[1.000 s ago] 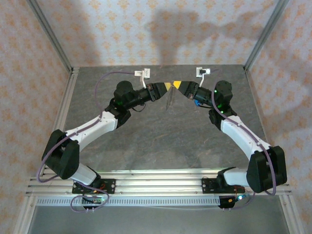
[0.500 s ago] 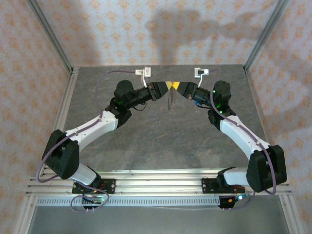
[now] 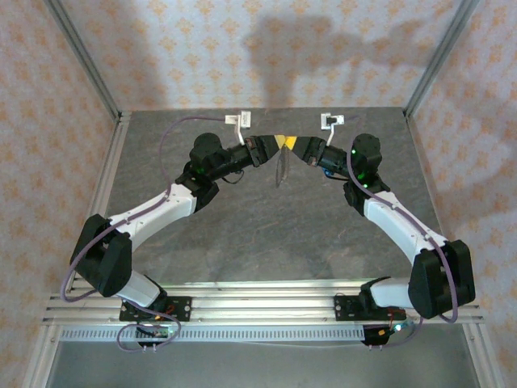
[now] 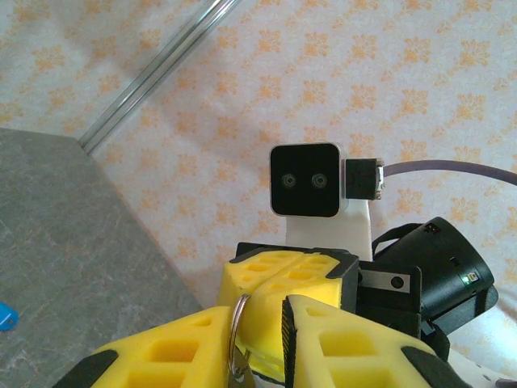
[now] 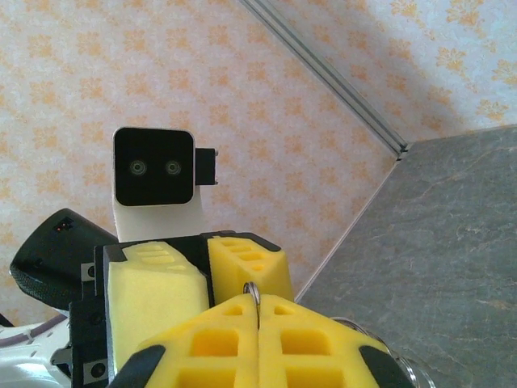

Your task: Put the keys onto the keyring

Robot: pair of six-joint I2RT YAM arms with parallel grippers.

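From the overhead camera I see both arms reaching in toward each other over the far part of the bench (image 3: 266,234). The left pincer (image 3: 278,142) and the right pincer (image 3: 292,144) are nearly tip to tip. The keyring (image 3: 281,168) hangs as a thin pale loop just beneath the point where they meet, clear of the bench. On the left wrist camera, a slim metal arc of the keyring stands in the narrow gap between the left pincer's yellow fingers (image 4: 161,356), lying against one of them. I cannot tell whether that pincer clamps it or merely brackets it. The right pincer faces it directly ahead, and low off to one side of the left pincer a blue key (image 4: 5,315) lies on the bench, cut off by the frame edge. On the right wrist camera, the right pincer is closed tight with the ring's edge poking out of the seam, so it holds the keyring. I judge this to be the step of steadying the ring between the two arms, with the blue key not yet on it. Next I would want one firm hold on the ring, freeing the other pincer to fetch the key and guide its hole onto the ring's opening. That will be delicate work, given how small the key is.
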